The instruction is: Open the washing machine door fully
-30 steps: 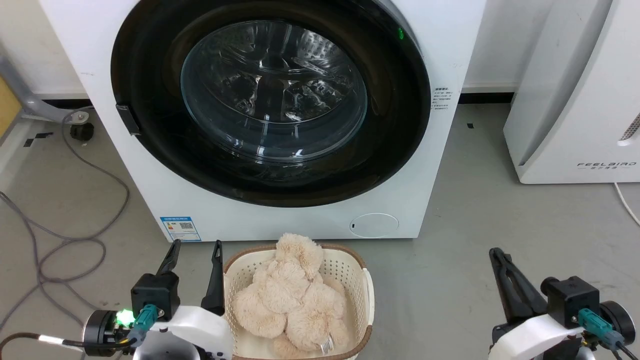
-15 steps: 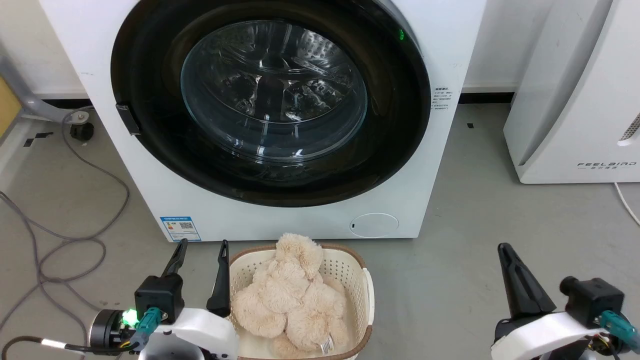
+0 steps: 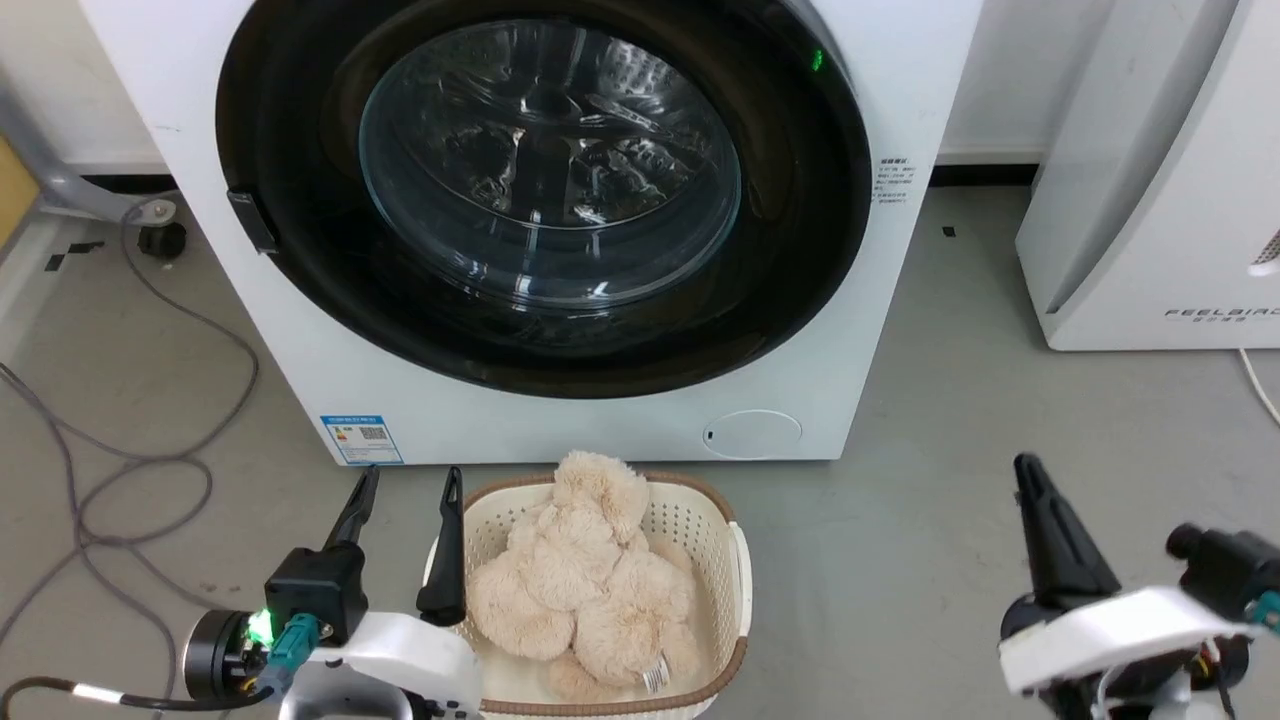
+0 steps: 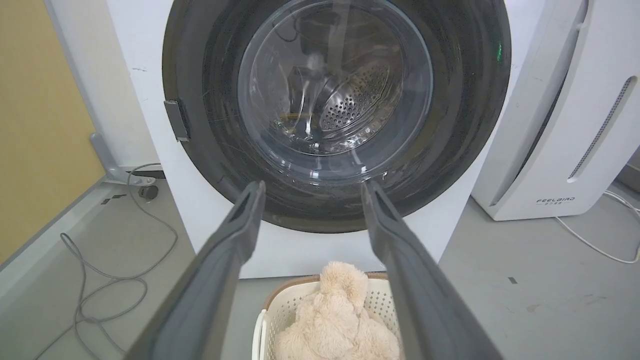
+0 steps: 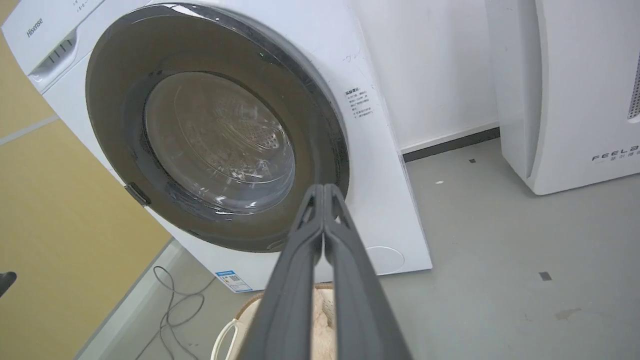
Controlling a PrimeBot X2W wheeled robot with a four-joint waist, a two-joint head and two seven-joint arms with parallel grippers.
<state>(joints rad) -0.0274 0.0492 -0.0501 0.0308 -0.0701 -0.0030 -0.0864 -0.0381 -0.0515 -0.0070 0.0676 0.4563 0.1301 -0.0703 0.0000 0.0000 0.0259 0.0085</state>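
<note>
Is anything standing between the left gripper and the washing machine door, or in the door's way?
Nothing visible between the left gripper and the washing machine door. A basket holding a plush toy sits on the floor below the door; clearance uncertain.

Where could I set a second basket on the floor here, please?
The grey floor between the basket and the white appliance is bare. Directly before the washing machine the basket with the plush toy crowds it; to its left, cables trail.

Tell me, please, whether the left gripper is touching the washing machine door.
Apart. The head view shows the left gripper low beside the basket; the white front of the washing machine separates its fingertips from the door.
</note>
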